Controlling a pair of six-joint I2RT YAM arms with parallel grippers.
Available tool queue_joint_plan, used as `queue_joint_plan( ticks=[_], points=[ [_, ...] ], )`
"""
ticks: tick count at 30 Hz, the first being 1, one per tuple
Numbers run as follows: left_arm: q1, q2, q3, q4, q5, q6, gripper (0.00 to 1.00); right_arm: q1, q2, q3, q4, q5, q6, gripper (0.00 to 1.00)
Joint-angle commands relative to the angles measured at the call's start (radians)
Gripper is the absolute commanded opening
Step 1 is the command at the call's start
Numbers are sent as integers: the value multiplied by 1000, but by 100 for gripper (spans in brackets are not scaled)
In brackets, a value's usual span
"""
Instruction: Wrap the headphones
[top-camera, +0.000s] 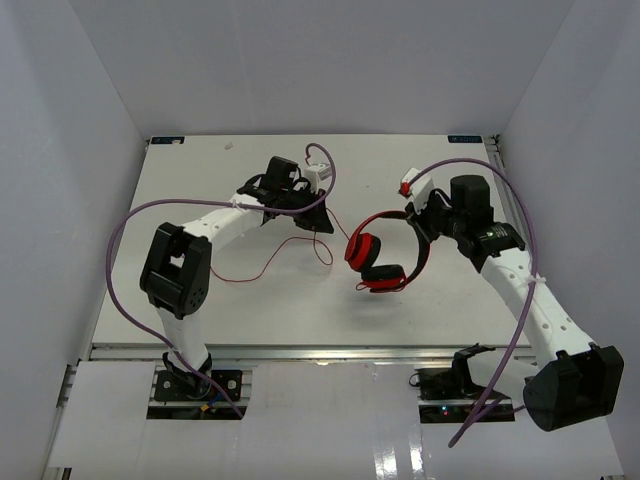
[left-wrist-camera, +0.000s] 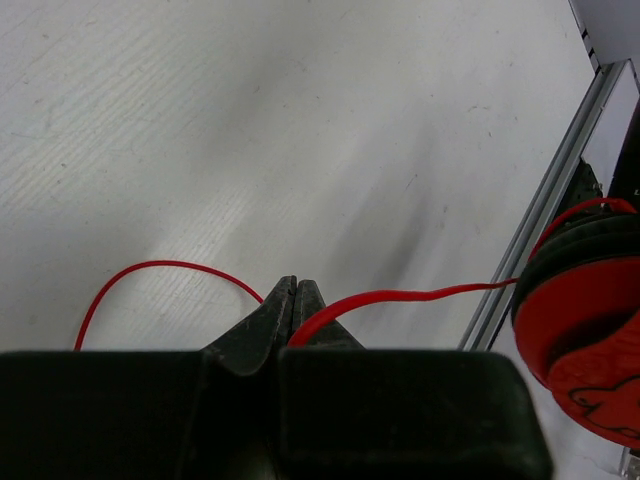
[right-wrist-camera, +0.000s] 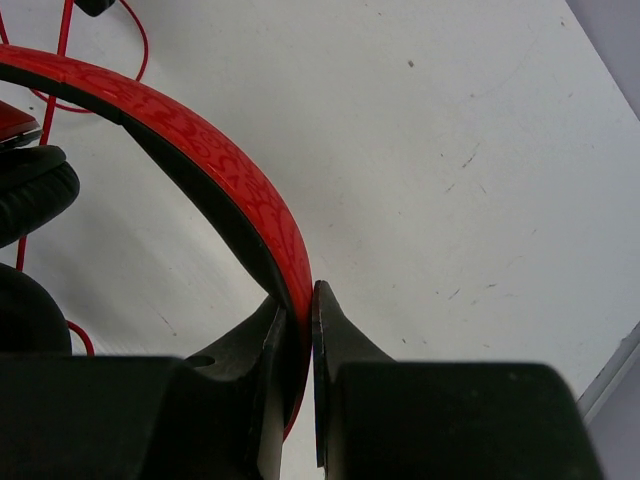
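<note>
The red headphones (top-camera: 378, 258) hang tilted over mid-table, two ear cups to the left and the headband (top-camera: 423, 245) arching right. My right gripper (top-camera: 418, 222) is shut on the headband (right-wrist-camera: 205, 150), whose red strip is pinched between the fingertips of the right gripper (right-wrist-camera: 300, 300). The thin red cord (top-camera: 268, 262) loops over the table toward the left. My left gripper (top-camera: 318, 222) is shut on that cord (left-wrist-camera: 400, 294), which leaves the closed tips of the left gripper (left-wrist-camera: 295, 287) and runs right to a red ear cup (left-wrist-camera: 590, 330).
Thick purple robot cables (top-camera: 125, 225) arc over both arms. White walls enclose the table on three sides. A metal rail (left-wrist-camera: 550, 200) marks the table edge. A black ear cushion (right-wrist-camera: 30, 190) and loose cord (right-wrist-camera: 140, 40) are left of the right gripper.
</note>
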Motion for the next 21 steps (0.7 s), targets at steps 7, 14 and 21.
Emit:
queue_joint_plan(
  ticks=[7,14,21],
  points=[
    [7,18,139,-166,82,-7,3,194,9,18,87,209,-43,8],
    [7,28,239,-279,111,-34,2,295,95,50,133,430,-10,8],
    [7,49,361,-439,111,-27,1,314,157,59,182,599,20,8]
  ],
)
